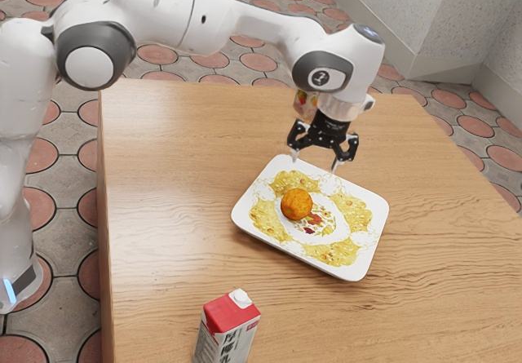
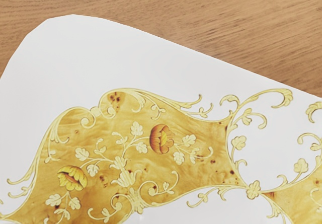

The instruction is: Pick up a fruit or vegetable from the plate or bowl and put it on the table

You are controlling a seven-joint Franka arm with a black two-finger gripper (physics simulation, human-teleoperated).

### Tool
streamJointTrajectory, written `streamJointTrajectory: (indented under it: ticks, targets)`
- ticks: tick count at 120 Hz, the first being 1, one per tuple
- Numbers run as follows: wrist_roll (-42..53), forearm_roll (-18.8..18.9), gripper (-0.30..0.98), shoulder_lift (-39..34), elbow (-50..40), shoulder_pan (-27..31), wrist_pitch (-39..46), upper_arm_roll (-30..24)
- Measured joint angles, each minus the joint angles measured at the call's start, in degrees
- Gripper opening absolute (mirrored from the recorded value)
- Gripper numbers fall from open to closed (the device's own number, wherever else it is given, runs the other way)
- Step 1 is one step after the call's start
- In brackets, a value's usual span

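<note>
White patterned plate [image 1: 374, 216] | round orange fruit [image 1: 296, 205] on it | carton [image 1: 226, 330] upright

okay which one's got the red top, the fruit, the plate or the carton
The carton, standing at the exterior view's lower edge. The plate is mostly white and yellow, the fruit orange.
</note>
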Motion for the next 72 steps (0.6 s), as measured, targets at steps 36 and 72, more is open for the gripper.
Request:
streamJointTrajectory:
  ticks: [36,72]
  targets:
    - [0.6,-0.2,0.69,8.7,7.9,0.1,0.0,0.0]
    - [1.1,-0.2,0.69,11.6,9.8,-0.2,-0.1,-1.7]
